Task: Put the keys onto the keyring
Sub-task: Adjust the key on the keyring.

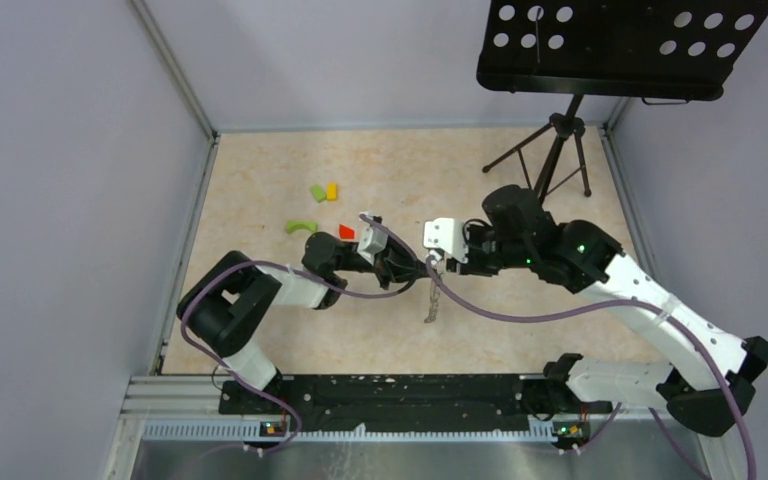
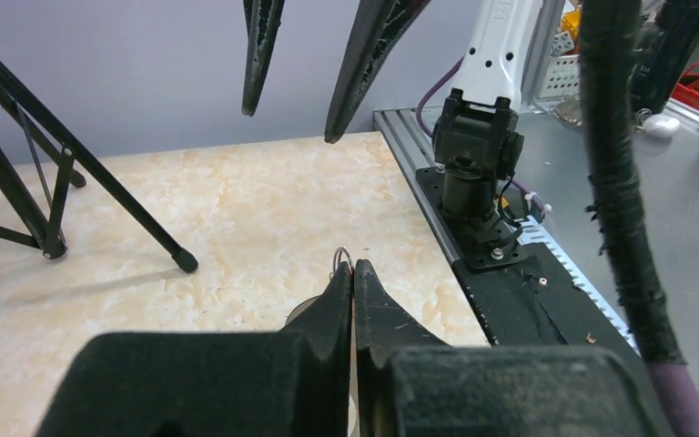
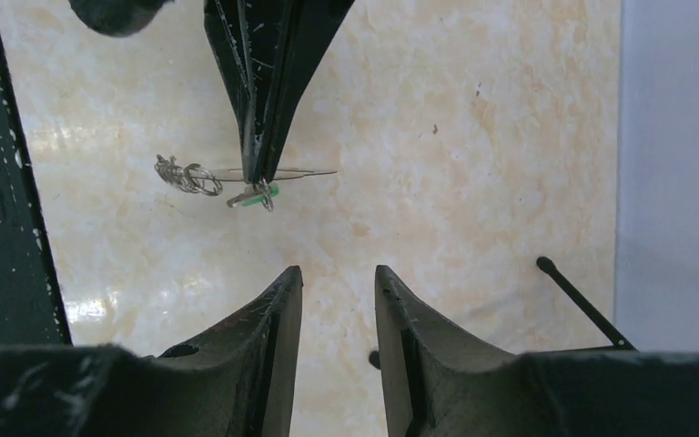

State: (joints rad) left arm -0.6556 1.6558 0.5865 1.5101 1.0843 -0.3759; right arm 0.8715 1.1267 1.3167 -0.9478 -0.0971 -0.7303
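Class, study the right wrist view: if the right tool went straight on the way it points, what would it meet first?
Probably the thin dark oval keyring, seen edge-on, pinched in the shut left tool with small silver keys hanging from it, though depth is unclear.

The flat surface (image 1: 260,180) was cream with tan marbling, the small plastic block (image 1: 346,231) red, the thin metal keys (image 3: 244,198) silver-grey with a bright green tag (image 3: 271,192), the thin wire keyring (image 3: 309,171) dark grey.
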